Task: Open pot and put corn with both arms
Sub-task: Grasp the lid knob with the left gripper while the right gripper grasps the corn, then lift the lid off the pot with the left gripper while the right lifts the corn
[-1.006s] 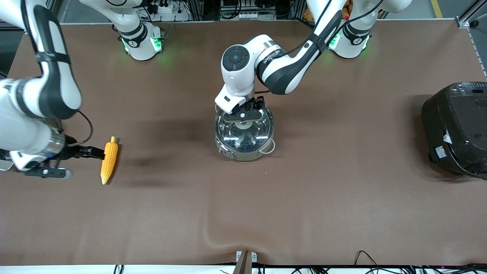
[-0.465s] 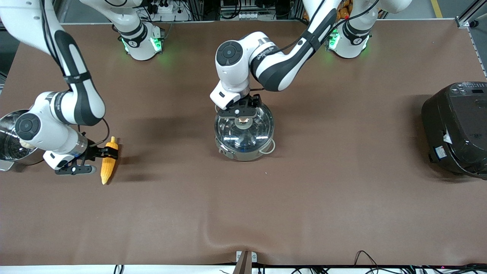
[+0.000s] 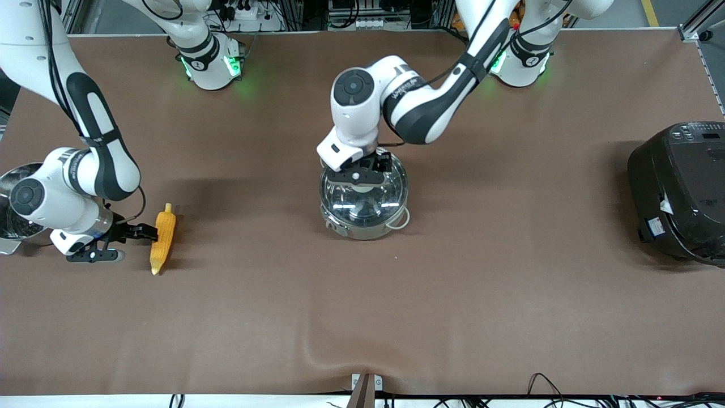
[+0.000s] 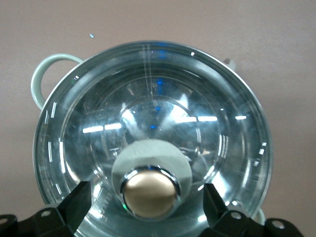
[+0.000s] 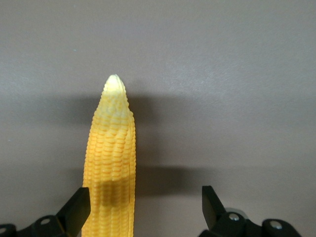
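The steel pot (image 3: 363, 218) stands mid-table with its glass lid (image 4: 148, 113) on. My left gripper (image 3: 358, 174) is over the lid, open, with one finger (image 4: 74, 205) on each side of the copper knob (image 4: 149, 191) and clear of it. The yellow corn (image 3: 162, 238) lies on the cloth toward the right arm's end of the table. My right gripper (image 3: 126, 243) is low beside it and open. In the right wrist view the corn (image 5: 111, 163) lies between the fingers, close against one fingertip (image 5: 76, 210), and the gripper (image 5: 143, 210) holds nothing.
A black rice cooker (image 3: 679, 190) stands at the left arm's end of the table. A steel steamer pot (image 3: 12, 209) shows at the right arm's end, partly hidden by the right arm. The brown cloth has a wrinkle (image 3: 317, 351) near the front edge.
The right arm has come down and its gripper has settled beside the corn. The left gripper has shifted a little over the lid and now covers the knob. Corn and pot have not moved.
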`<action>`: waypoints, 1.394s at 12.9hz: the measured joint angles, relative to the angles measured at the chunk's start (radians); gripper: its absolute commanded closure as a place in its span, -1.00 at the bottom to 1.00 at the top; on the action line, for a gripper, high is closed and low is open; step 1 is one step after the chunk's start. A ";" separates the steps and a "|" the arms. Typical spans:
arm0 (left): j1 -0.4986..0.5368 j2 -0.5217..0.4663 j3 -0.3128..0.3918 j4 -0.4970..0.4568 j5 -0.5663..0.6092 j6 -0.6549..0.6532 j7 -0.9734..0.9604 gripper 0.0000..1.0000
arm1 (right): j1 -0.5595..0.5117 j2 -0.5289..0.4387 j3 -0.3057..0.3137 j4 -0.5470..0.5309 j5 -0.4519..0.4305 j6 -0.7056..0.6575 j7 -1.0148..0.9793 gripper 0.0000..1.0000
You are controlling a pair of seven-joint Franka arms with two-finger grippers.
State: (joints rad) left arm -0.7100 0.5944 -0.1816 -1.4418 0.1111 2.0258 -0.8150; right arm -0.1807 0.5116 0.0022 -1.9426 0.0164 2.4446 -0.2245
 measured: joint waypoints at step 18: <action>0.003 0.015 0.002 0.017 -0.036 0.015 -0.077 1.00 | 0.071 0.049 0.008 0.012 -0.060 0.036 0.021 0.97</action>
State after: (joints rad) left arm -0.7069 0.6093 -0.1800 -1.4246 0.0747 2.0409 -0.8918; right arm -0.1102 0.5610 0.0100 -1.9301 -0.0433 2.4803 -0.2030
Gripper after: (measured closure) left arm 0.502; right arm 0.573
